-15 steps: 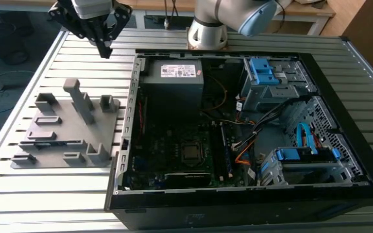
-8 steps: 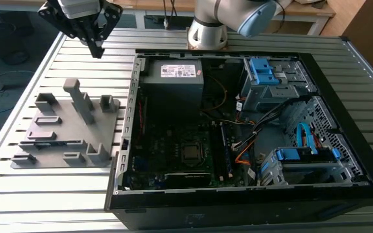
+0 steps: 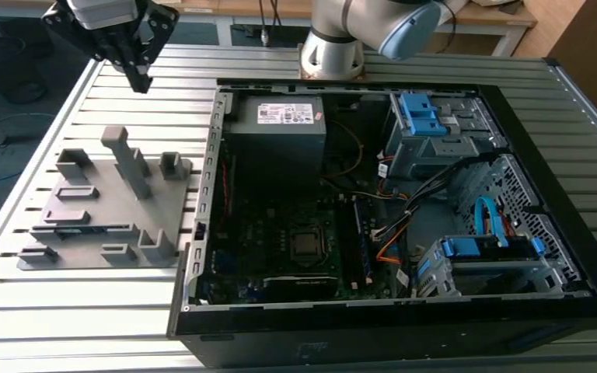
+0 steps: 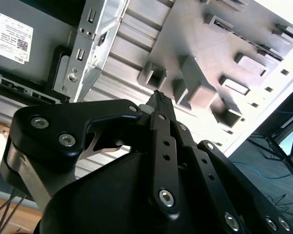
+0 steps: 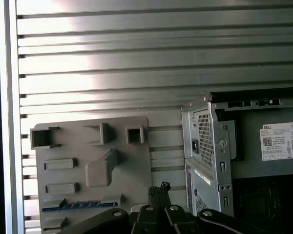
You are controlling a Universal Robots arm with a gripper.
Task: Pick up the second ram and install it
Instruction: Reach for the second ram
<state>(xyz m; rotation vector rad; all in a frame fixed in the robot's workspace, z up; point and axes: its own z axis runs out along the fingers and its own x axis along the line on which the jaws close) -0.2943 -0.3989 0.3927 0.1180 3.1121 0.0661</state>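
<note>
The black two-fingered gripper (image 3: 141, 81) hangs with its fingers (image 4: 162, 124) clenched tip to tip, and nothing sits between them. It touches nothing. In the exterior view it is above the ribbed aluminium table (image 3: 122, 105), at about 12 o'clock of the grey plastic holder tray (image 3: 102, 214) and at about 10 o'clock of the open black computer case (image 3: 403, 311).

The second ram (image 5: 80, 204), a thin dark memory stick, stands on edge in the tray's long slot. In the exterior view it is a dark line (image 3: 83, 228) across the tray, at 6 o'clock of the gripper and well apart from it. In the first wrist view the closed fingertips (image 5: 162, 187) are near the stick's end but clear of it.

Counted: one arm, one gripper with two fingers, one holder tray and one computer case. One memory stick is in the tray. Inside the case, at 3 o'clock of the square CPU socket (image 3: 305, 244), is a narrow dark strip (image 3: 363, 237). It may be the other memory stick already seated, though that corner is too dim to be sure.

The grey-cased power supply with a white label (image 3: 274, 128) lies in the case corner nearest the gripper.
</note>
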